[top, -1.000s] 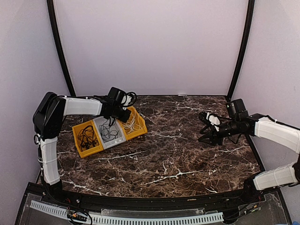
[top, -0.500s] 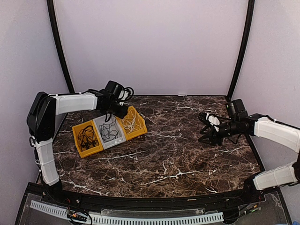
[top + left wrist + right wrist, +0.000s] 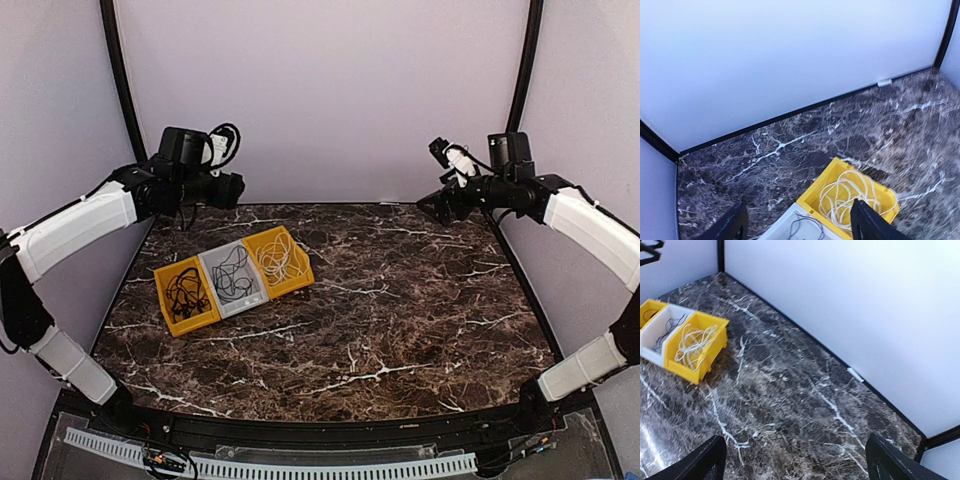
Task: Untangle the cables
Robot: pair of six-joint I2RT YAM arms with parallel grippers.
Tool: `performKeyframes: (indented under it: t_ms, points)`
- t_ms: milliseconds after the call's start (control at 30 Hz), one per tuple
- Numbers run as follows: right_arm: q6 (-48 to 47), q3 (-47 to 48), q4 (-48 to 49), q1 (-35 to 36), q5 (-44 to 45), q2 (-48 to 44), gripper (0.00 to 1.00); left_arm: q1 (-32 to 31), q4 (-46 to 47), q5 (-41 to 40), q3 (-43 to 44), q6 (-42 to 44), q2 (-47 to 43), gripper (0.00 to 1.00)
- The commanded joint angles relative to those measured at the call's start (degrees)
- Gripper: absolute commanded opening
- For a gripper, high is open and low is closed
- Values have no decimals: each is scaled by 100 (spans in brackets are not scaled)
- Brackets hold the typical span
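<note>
The cables lie sorted in three bins side by side on the marble table. Black cables [image 3: 184,290] fill the left yellow bin, a grey cable [image 3: 234,277] sits in the pale middle bin [image 3: 222,257], and white cables [image 3: 280,260] are coiled in the right yellow bin [image 3: 302,272]. My left gripper [image 3: 234,189] hangs high above and behind the bins, open and empty. The left wrist view looks down on the white cables [image 3: 850,196] beyond its right finger. My right gripper [image 3: 426,206] is raised at the back right, open, with nothing between its fingers [image 3: 892,462].
The white back wall and black frame posts [image 3: 128,100] stand close behind both raised grippers. A small white clip [image 3: 855,374] sits at the foot of the back wall. In the right wrist view the bins [image 3: 696,342] appear far off at upper left.
Both arms have lifted from near the table to high by the back wall. The left gripper left the bins and opened. The right gripper opened wide.
</note>
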Motion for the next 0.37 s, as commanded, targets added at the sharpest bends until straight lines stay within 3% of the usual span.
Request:
performKeyframes:
  t_ms: [0,100,333]
  points:
    - [1022,133,994,-44,951,-285,99,1,1259,127,-863,-207,-862,78]
    - [1286,-250,1431,-44,857,-565,99,1,1691,255,-1384,-356,-1132,97]
    - [1563,-680,1545,-57,643,-754,99,5,1833,57,-1731,-679,-1153,99]
